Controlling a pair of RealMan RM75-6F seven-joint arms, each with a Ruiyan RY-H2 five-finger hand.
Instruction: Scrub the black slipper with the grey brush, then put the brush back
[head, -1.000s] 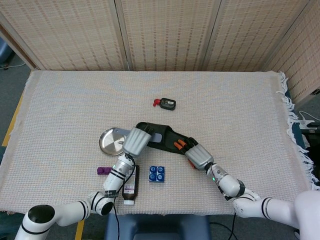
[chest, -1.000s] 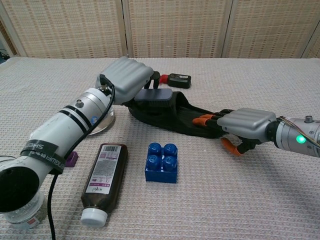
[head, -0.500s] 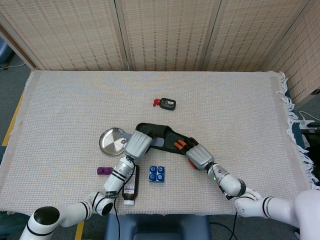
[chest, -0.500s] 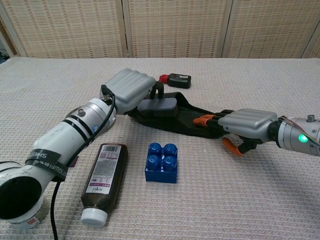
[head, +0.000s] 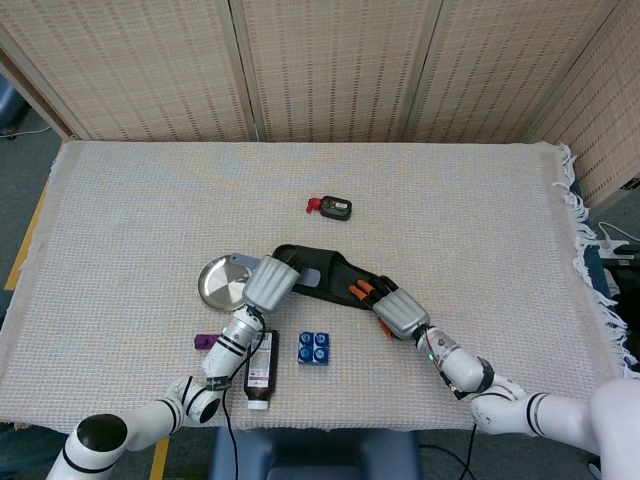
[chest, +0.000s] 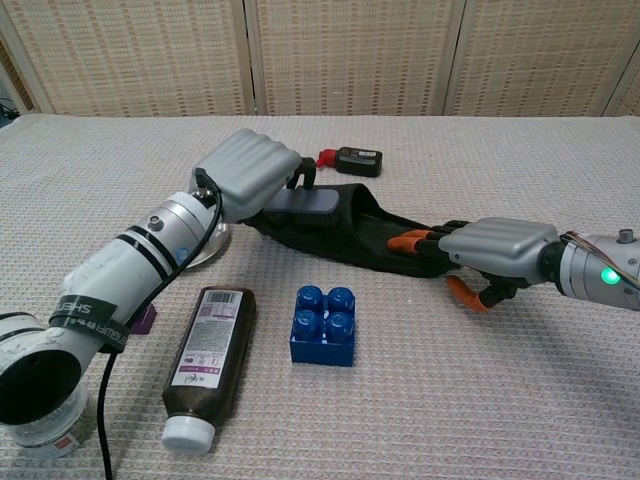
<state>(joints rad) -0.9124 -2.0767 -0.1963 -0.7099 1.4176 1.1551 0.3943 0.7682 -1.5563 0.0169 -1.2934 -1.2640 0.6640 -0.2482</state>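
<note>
Near the table's middle, slipper: one black slipper lies flat on the woven cloth, running from upper left to lower right in the head view.
Brush: one grey brush sits over the slipper's left end, gripped by the left hand — fingers curled around its back.
Right hand: the right hand presses on the slipper's right end, fingers laid flat along it; whether the thumb wraps under, I cannot tell.
Near things: one steel plate just left of the left hand; one blue block, one dark bottle and one purple piece in front, toward the near edge.
Farther: one small black device with a red end, well behind the slipper.
Open room: bare cloth spreads wide to the far, left and right edges of the table — the fringed right edge is well apart from both hands.
</note>
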